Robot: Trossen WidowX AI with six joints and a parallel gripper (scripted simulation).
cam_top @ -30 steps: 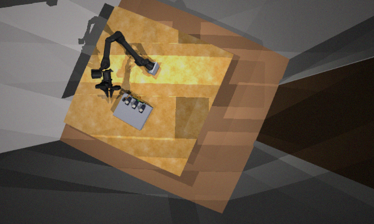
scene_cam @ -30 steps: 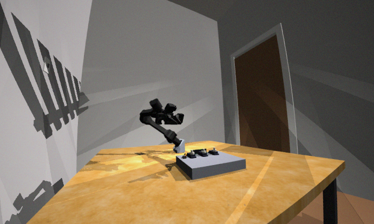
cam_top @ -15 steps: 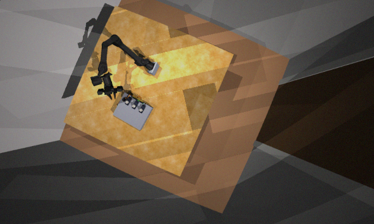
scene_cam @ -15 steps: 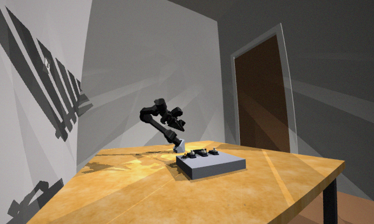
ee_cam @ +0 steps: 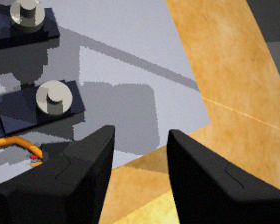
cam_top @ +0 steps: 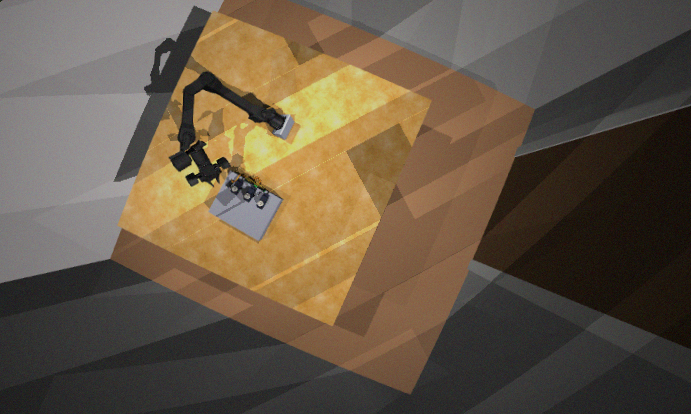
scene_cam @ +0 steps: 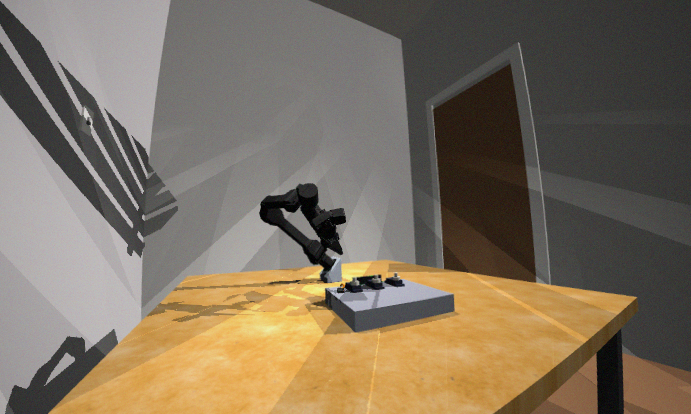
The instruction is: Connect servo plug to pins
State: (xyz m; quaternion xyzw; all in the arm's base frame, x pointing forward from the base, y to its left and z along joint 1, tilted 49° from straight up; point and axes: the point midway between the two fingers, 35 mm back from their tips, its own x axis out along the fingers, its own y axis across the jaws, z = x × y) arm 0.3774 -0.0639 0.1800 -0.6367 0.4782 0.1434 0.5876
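Note:
The grey block-shaped holder (cam_top: 249, 221) (scene_cam: 404, 304) (ee_cam: 121, 30) carries three dark servos with pale round tops. The end servo (cam_top: 234, 188) (scene_cam: 354, 285) (ee_cam: 55, 97) is nearest my gripper. A small black piece (ee_cam: 57, 147) that looks like the plug lies beside it, with an orange wire (ee_cam: 13, 141) and red and orange ends. My left finger partly covers this piece in the wrist view. My gripper (cam_top: 214, 182) (scene_cam: 339, 251) (ee_cam: 141, 137) is partly open, with nothing between the fingertips, above the holder's corner. The pins, coloured band and dot cannot be made out.
The wooden table (cam_top: 306, 262) (scene_cam: 265, 355) (ee_cam: 236, 75) surrounds the holder. Two more servos (cam_top: 247, 194) (cam_top: 261, 201) stand in a row beside the end one, with a tangle of wires and green parts along their edge. The arm's pale base (cam_top: 284, 127) (scene_cam: 332, 270) stands nearby.

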